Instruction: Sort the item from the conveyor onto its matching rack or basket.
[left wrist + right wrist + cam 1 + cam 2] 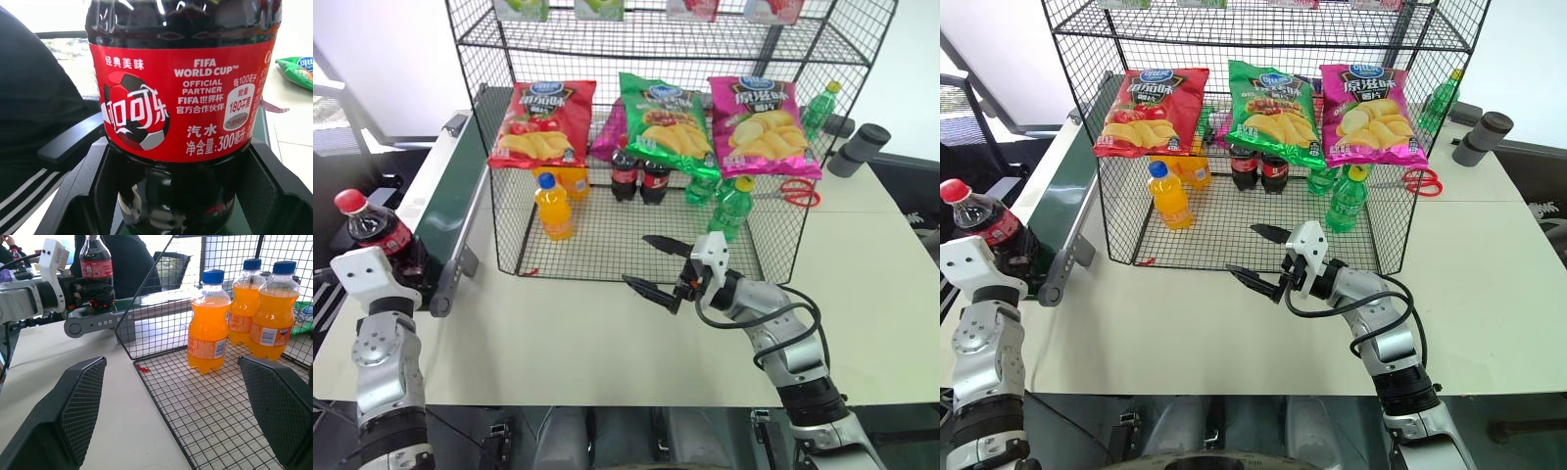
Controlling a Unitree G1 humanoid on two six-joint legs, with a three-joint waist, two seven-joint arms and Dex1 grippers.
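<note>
Left wrist view: left gripper, jaws clamped on the cola bottle low on its body, at the conveyor end, nine o'clock. Right gripper, jaws wide, idle above the worktop. Beyond, the rack. Risk: low grip lets the top-heavy bottle tilt against the mesh wall.

pale table, white wall
</note>
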